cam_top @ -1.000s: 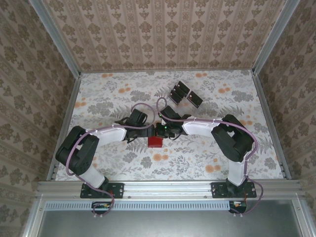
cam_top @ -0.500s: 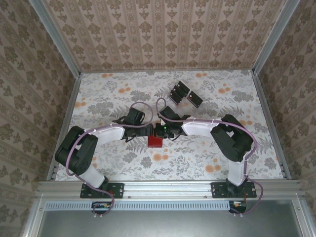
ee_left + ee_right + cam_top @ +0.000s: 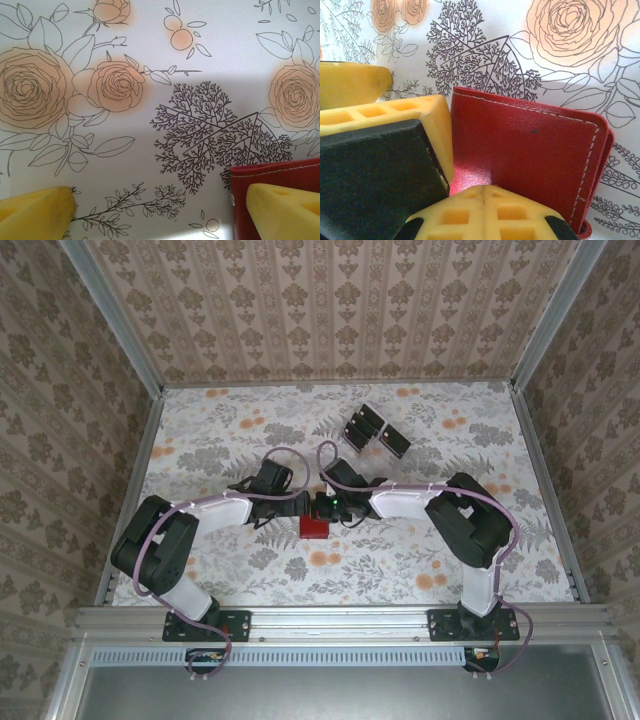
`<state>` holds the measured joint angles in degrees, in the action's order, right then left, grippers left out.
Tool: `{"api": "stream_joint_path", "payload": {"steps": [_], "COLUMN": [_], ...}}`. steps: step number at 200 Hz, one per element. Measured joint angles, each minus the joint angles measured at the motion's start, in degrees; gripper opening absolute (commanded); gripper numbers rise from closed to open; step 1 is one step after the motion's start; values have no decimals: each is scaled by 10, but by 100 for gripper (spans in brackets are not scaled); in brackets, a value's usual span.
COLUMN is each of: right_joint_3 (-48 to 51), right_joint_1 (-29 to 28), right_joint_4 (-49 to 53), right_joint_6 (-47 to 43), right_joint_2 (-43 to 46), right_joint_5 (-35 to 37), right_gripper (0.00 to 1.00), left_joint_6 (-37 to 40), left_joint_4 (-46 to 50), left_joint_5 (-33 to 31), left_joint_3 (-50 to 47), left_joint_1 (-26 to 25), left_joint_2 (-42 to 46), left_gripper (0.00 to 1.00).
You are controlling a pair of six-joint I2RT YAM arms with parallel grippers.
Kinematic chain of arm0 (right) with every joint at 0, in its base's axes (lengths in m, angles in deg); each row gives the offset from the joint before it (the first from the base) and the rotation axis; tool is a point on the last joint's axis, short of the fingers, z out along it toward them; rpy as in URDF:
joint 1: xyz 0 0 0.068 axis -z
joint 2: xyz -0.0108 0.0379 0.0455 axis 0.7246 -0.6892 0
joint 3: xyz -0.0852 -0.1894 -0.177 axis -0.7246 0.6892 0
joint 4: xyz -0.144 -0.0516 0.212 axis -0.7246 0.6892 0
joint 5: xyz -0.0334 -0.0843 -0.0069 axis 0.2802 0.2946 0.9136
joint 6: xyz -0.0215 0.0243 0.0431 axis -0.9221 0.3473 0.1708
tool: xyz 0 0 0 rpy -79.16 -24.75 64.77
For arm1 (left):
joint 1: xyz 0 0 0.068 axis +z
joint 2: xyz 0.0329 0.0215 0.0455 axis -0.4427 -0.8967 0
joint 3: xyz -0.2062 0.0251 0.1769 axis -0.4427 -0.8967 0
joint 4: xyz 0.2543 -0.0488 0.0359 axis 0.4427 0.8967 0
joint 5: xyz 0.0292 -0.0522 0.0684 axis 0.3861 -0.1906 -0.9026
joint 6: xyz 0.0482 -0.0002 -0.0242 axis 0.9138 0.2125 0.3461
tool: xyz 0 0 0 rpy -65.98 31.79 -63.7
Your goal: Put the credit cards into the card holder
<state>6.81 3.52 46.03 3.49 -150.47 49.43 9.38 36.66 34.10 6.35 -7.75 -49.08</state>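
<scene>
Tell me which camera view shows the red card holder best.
The right wrist view: the card holder is close, its stitched red cover plain. The left wrist view catches one corner; the top view shows a small red patch.

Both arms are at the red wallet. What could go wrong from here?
The open left gripper has one finger over the red wallet's edge, the other over bare table; closing may shove it. The shut right gripper sits right beside a left finger; they could collide. The wallet looks folded, so it may slide rather than open.
</scene>
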Motion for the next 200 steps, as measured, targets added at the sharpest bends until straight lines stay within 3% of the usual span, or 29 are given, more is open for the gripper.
{"api": "stream_joint_path", "payload": {"steps": [97, 150, 200], "right_joint_3": [30, -1, -33], "right_joint_1": [7, 11, 15], "right_joint_4": [-51, 5, 44], "right_joint_6": [17, 2, -22], "right_joint_2": [7, 18, 59], "right_joint_5": [-12, -19, -19], "right_gripper": [0, 42, 58], "left_joint_6": [0, -7, -7], "left_joint_4": [0, 5, 51], "left_joint_5": [0, 5, 5], "left_joint_3": [-1, 0, 30], "left_joint_1": [0, 7, 27], "left_joint_2": [2, 8, 27], "left_gripper": [100, 100, 100]}}
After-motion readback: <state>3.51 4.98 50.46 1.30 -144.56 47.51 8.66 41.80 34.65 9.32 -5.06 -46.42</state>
